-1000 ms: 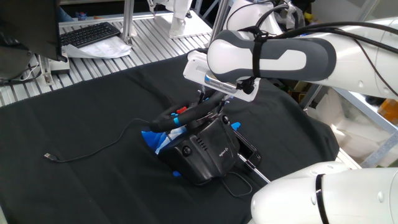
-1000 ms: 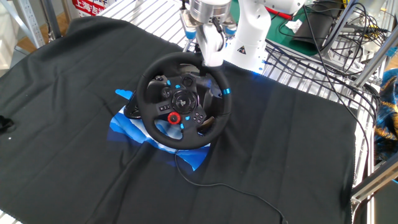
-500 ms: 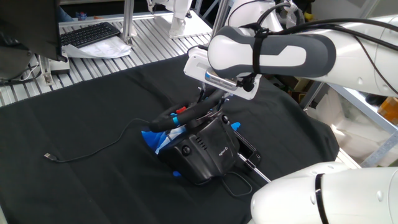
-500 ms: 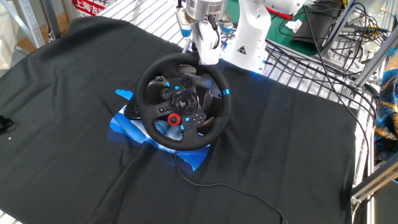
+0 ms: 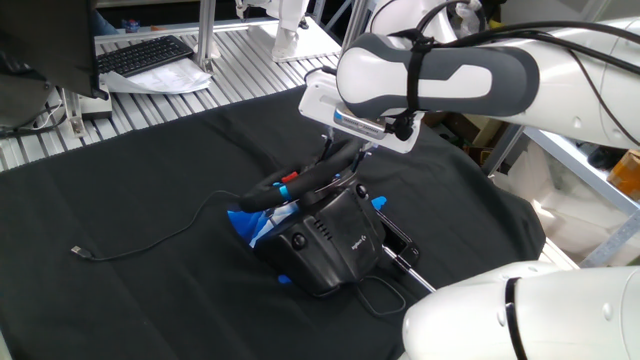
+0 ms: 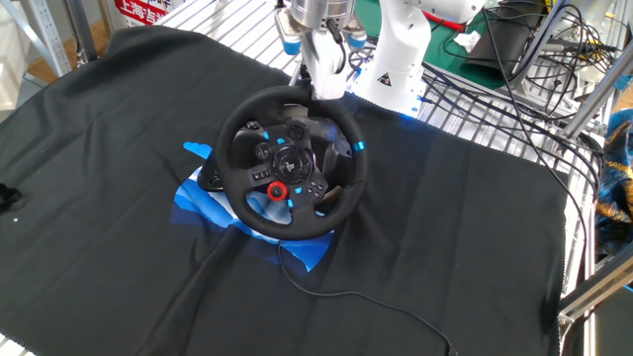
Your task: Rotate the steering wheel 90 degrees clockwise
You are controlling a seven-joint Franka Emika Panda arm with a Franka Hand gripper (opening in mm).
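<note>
Wheel count: one steering wheel point(image 6: 291, 163), sitting approx mid-worktop on the black cloth point(image 6: 119, 237) that is covering the worktop, tilted up toward the other fixed view so its face is showing. Rim is showing black w/ one blue strip on its right side, one red round knob low on the hub, plus several small blue-lit buttons round the centre. It is sitting on one bulky black base point(image 5: 325, 245), which is carrying a small white logo on its back; one blue sheet point(image 6: 203, 203) is poking out under base and wheel on the left and front. One claw point(image 6: 326, 87) is hanging at the rim's top edge, pointing down; fingers are looking well apart, on either side of the rim, but whether they are pinching it or just touching can't be told from either view. One white arm point(image 5: 440, 75) is reaching in over the base from the right in one fixed view, w/ a second white rounded arm part filling the bottom right corner. Cables: one thin black cable point(image 5: 150, 240) is trailing left across the cloth to a small plug; one more is curling out from the wheel's front toward the cloth edge in the other fixed view. One black keyboard point(image 5: 145, 55) is lying on white paper on the slatted metal surface behind, well apart from the wheel. No containers are showing, so nothing to report inside any.
</note>
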